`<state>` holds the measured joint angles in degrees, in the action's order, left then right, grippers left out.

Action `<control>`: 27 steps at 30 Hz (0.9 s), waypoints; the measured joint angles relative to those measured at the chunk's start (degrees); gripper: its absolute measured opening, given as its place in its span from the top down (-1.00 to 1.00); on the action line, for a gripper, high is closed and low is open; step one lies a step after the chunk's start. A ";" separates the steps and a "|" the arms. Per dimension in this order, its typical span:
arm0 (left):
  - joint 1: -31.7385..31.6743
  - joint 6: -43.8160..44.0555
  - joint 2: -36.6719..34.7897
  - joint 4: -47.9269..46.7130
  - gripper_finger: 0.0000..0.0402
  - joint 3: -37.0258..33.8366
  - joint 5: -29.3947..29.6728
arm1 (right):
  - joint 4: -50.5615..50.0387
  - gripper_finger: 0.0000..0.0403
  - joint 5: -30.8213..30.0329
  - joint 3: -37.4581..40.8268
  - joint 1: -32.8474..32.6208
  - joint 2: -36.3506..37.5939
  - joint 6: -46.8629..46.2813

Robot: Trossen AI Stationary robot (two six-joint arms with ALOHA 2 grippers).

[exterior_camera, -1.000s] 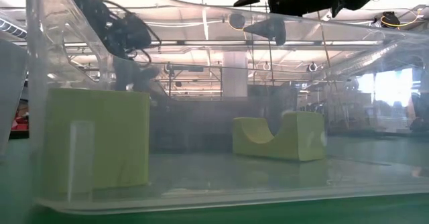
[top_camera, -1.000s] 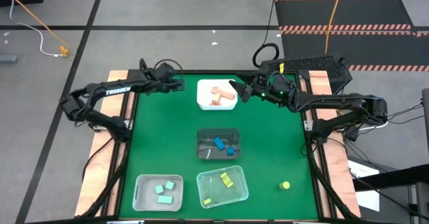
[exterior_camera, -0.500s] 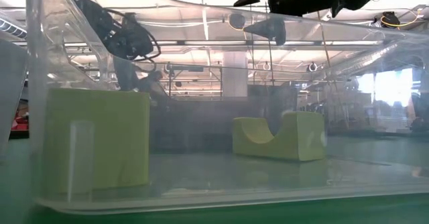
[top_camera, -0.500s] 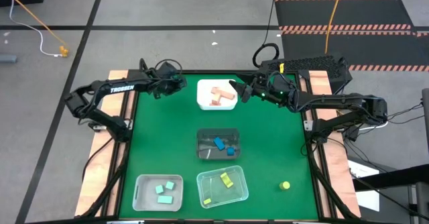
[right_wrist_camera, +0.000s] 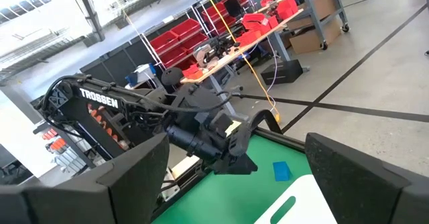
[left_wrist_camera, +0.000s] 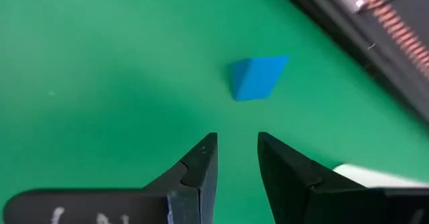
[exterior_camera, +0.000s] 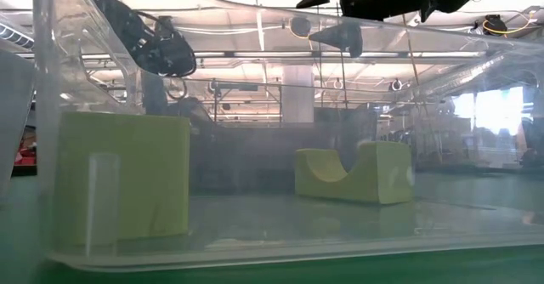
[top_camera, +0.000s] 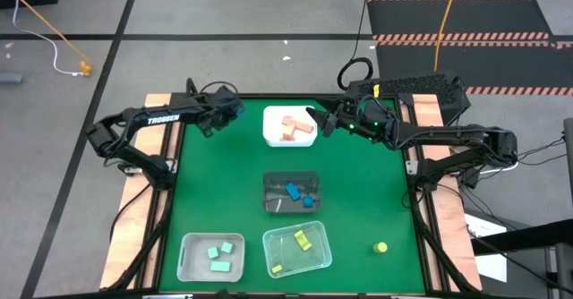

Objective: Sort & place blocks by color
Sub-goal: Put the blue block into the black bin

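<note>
While you look through the left wrist view, you see the left gripper (left_wrist_camera: 236, 157) hanging over the green table (left_wrist_camera: 100, 70) with its two fingers (left_wrist_camera: 201, 163) only a narrow gap apart and nothing between them. A loose blue block (left_wrist_camera: 258, 78) lies on the cloth just ahead of the fingertips, apart from them and untouched. From above, that gripper (top_camera: 235, 111) sits near the table's far edge, just left of the white bin (top_camera: 288, 140) holding tan blocks (top_camera: 295, 127); the blue block is hidden beneath it there. Your right gripper (top_camera: 315, 120) waits on the other side of that same bin, its fingers (right_wrist_camera: 134, 177) spread wide and empty. Nearer the middle, the dark bin (top_camera: 290, 192) holds two blue blocks (top_camera: 293, 192). Along the near edge, the mint green blocks (top_camera: 219, 249) lie in one clear bin (top_camera: 211, 256) and yellow pieces (top_camera: 303, 240) in the clear bin (top_camera: 296, 250) beside it. You also have a yellow cylinder (top_camera: 381, 246) lying loose on the table right of those bins, well apart from both grippers.
</note>
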<state>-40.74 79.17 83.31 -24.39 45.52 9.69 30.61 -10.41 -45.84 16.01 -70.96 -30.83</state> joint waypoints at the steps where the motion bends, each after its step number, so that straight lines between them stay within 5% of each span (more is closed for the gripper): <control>1: -0.11 0.95 0.00 0.80 0.47 0.00 -0.01 | 0.00 -0.68 0.00 0.00 0.00 0.00 0.00; 8: -1.50 3.53 0.00 3.01 0.36 0.00 -0.44 | 0.00 -0.68 0.00 0.00 0.00 0.00 0.00; 18: -2.04 1.06 0.74 6.01 -0.34 0.00 -0.82 | 0.00 -0.68 0.00 0.00 0.00 0.00 0.00; 27: -1.78 6.11 2.54 4.86 -0.58 0.27 1.38 | 0.00 -0.68 0.00 0.00 0.00 0.00 0.00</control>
<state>-42.52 85.28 85.85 -19.53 45.79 11.07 30.61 -10.41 -45.84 16.01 -70.96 -30.83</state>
